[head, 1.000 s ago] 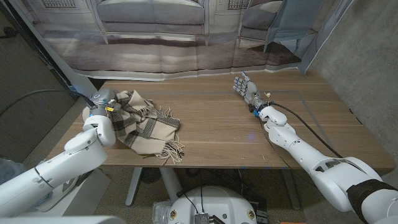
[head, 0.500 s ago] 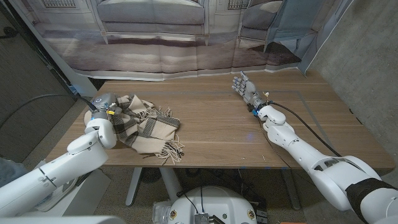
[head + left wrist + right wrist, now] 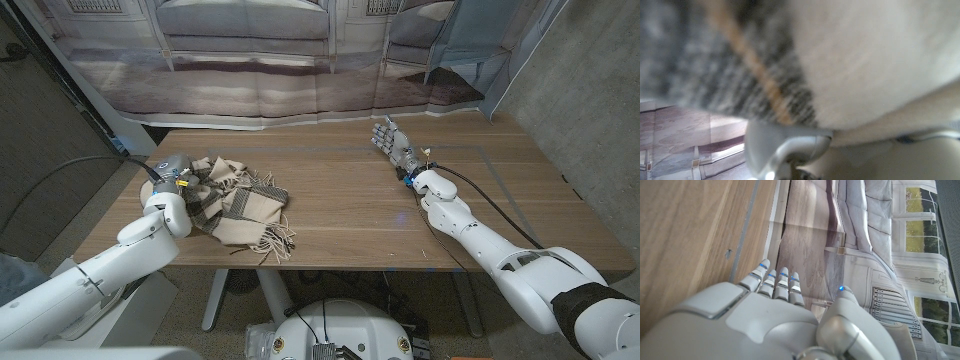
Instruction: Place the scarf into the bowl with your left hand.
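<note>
Nearest, left hand (image 3: 172, 170) buried in scarf (image 3: 235, 200) at table's (image 3: 350, 215) left end; fingers hidden by cloth, so grip cannot tell. Scarf lies bunched on wood, fringe toward front edge. Step: securing scarf. Next: open left hand. Farther, right hand (image 3: 393, 140) spread, holding nothing.

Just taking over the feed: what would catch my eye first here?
The plaid scarf, bunched in a heap on the table's left part with its fringe near the front edge. The left hand is at the scarf's left end. The right hand stands open, fingers spread, far across the table.
</note>
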